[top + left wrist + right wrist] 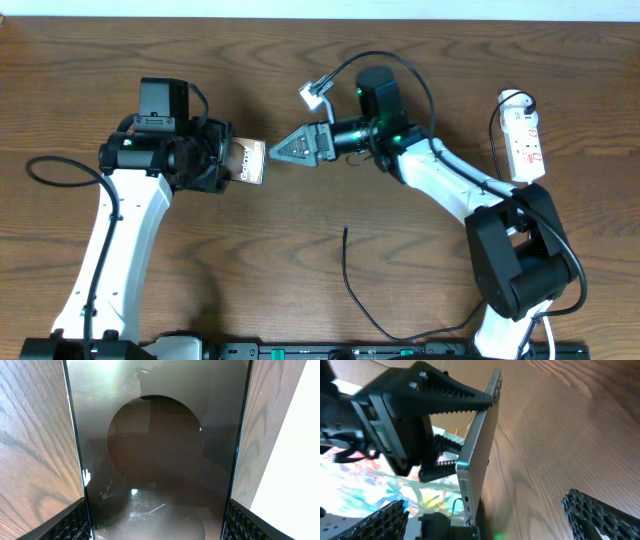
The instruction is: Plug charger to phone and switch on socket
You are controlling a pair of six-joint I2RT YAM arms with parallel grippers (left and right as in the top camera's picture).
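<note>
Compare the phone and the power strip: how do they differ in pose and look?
Pose: the dark bronze rectangular phone is clamped at a tilt in the left tool; the white elongated power strip with red markings lies flat on the wooden table. Look: the phone is dark and short, the strip white and longer. Shared: both are flat rectangles, and the thin black charger cable tip touches neither.

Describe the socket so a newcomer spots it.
On the wooden table, go to the right edge, beyond the right arm. The socket lies there: a flat, elongated white bar with red markings, unlike the plain rounded white arm links beside it.
</note>
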